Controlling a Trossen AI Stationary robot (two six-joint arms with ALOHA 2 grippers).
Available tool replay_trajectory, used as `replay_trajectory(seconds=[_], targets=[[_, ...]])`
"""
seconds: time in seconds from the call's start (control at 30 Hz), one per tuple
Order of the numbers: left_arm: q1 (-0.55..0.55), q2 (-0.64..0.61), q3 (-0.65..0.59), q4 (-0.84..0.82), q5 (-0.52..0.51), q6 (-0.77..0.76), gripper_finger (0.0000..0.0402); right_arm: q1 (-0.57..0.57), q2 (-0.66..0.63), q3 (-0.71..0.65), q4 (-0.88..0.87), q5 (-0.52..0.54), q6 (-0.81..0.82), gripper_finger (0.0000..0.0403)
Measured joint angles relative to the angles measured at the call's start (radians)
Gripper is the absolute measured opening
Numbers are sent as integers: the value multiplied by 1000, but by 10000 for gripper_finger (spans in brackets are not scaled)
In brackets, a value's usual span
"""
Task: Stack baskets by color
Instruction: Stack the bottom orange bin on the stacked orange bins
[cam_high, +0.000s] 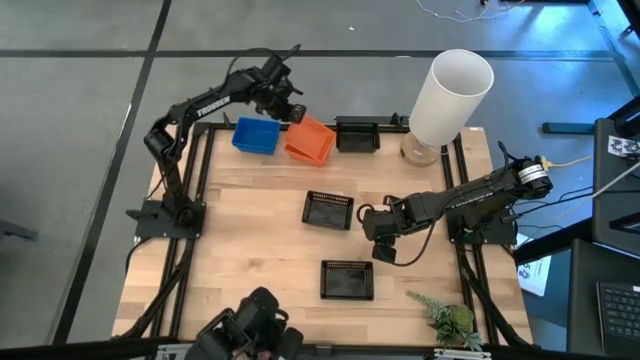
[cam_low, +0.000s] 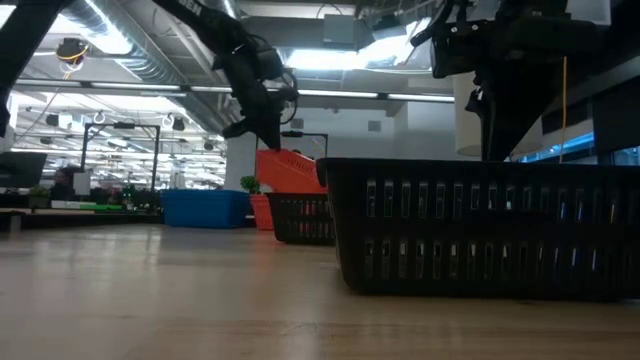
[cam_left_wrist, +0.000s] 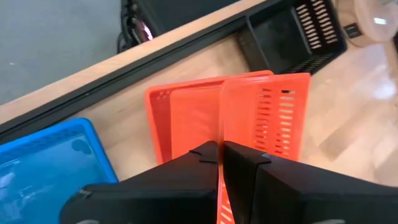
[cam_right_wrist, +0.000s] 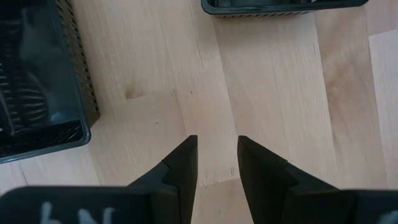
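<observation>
The left end effector (cam_left_wrist: 221, 155) is clamped on the wall of an orange basket (cam_high: 309, 140), tilted over the orange stack at the far edge of the surface (cam_high: 260, 250), beside the blue basket (cam_high: 256, 136). One black basket (cam_high: 357, 134) sits at that edge too. The right end effector (cam_right_wrist: 216, 146), fingers apart and empty, hovers beside two other black baskets, mid-surface (cam_high: 328, 210) and nearer (cam_high: 347, 279).

Wooden table (cam_high: 260, 240) carries blue basket (cam_high: 257, 136), black baskets (cam_high: 328, 210), white cylinder (cam_high: 448, 98)
</observation>
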Motion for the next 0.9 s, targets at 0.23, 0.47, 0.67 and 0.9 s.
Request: replay_trajectory(seconds=[0.23, 0.47, 0.67, 0.9], targets=[[-4, 0, 0, 0, 29, 18, 4, 0, 0, 0, 1, 0, 1, 113], [-21, 0, 1, 0, 3, 18, 6, 0, 0, 0, 1, 0, 3, 113], [-24, 0, 1, 4, 5, 18, 10, 0, 0, 0, 1, 0, 3, 113], [-25, 0, 2, 8, 23, 18, 36, 0, 0, 0, 0, 0, 1, 113]])
